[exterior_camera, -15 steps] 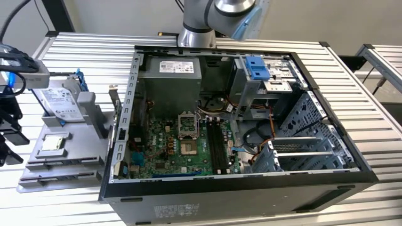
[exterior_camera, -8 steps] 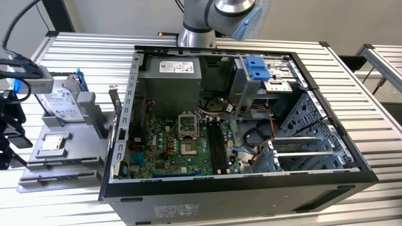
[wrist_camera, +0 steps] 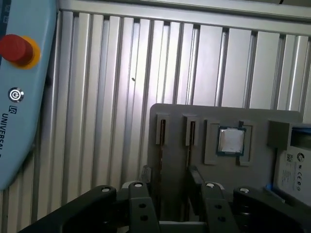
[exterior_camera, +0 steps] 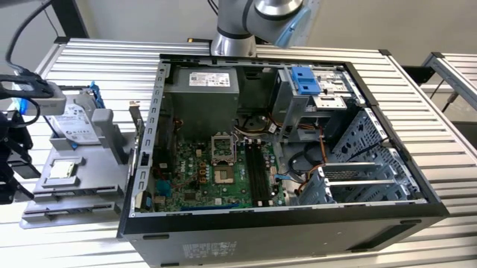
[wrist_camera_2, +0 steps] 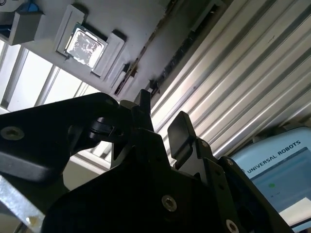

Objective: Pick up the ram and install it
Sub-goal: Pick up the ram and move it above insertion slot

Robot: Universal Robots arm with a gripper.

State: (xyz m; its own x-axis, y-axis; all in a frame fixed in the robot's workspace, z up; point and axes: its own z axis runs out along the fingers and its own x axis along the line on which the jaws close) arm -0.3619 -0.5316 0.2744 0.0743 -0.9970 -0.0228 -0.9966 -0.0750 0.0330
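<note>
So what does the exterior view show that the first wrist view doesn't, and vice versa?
The exterior view adds the open computer case with its green motherboard. The first wrist view adds a pale blue handheld controller with a red button. Both share the grey holder carrying a square processor chip and a hard drive, on the ribbed table.

Ribbed metal tabletop [exterior_camera: 89,61]; plain pale wall [exterior_camera: 387,22] behind; second slatted table [exterior_camera: 454,72] at exterior view's right.
</note>
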